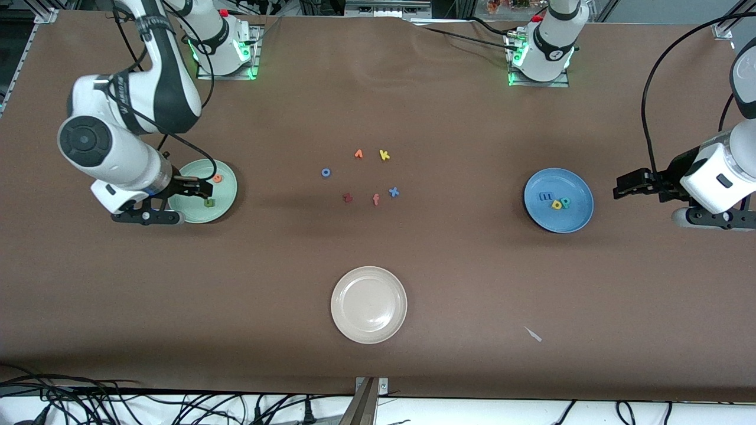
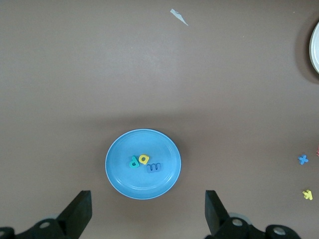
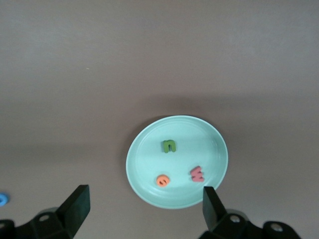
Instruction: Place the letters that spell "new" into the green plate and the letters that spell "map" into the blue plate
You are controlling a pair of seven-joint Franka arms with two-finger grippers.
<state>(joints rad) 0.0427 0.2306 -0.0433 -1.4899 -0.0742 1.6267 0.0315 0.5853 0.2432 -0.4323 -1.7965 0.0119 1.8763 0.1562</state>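
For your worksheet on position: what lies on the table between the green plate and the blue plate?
In the front view, six loose foam letters lie scattered between the green plate and the blue plate.

n [image 3: 169,146], e [image 3: 162,180] and w [image 3: 197,174] sit in one plate [image 3: 149,189] at the right arm's end; m [image 2: 154,168], a [image 2: 144,159], p [image 2: 134,162] huddle in another plate [image 2: 124,184] at the left arm's end.

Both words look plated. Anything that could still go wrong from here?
1. The open right gripper hangs over the green plate; a careless retreat might clip its rim and scatter the n, e or w.
2. The blue plate holds m, a and p bunched together; the open left gripper waits beside it, so a sweep could nudge it.
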